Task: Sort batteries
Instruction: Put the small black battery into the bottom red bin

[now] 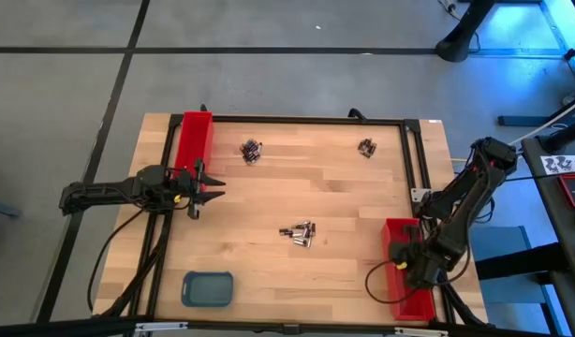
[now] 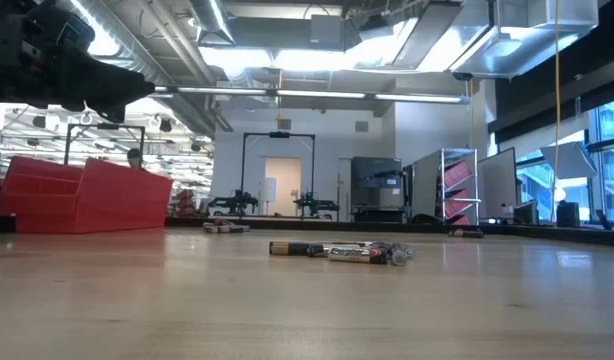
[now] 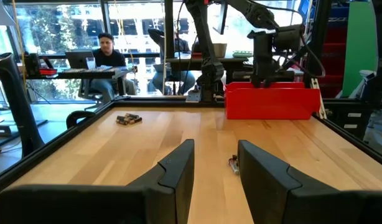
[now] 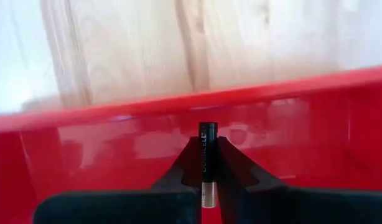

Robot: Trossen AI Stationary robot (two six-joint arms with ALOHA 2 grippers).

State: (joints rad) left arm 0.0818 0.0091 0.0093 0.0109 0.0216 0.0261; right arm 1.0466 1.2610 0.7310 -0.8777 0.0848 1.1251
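So here's what we've got on the wooden table (image 1: 269, 206). The right gripper (image 4: 208, 163) is down over the red tray (image 1: 414, 245) at the near right corner, and its fingers are pinching a single dark battery (image 4: 207, 149) that stands upright between them, label running along its length, with a silvery end showing low down between the fingers. From the right wrist view that cell hangs inside the tray, with the red wall right behind it and bare wood beyond the rim. We can't tell whether its lower end touches the tray floor.

The left gripper (image 1: 205, 190) sits at the left edge of the table, just beside the other red tray (image 1: 193, 140) that runs along the far left side. Its two fingers are spread apart with nothing between them, pointing across the table toward the right.

The rest of the batteries are in three little clumps: one pile (image 1: 299, 233) around the middle of the table, a second (image 1: 252, 150) near the far edge just right of the left tray, and a third (image 1: 366, 147) near the far right. In the low view the middle pile lies flat on the wood.

A small blue-grey tray (image 1: 208, 287) sits at the near left corner, well apart from the piles. A person (image 3: 107, 53) sits at a desk behind the table in the left wrist view.
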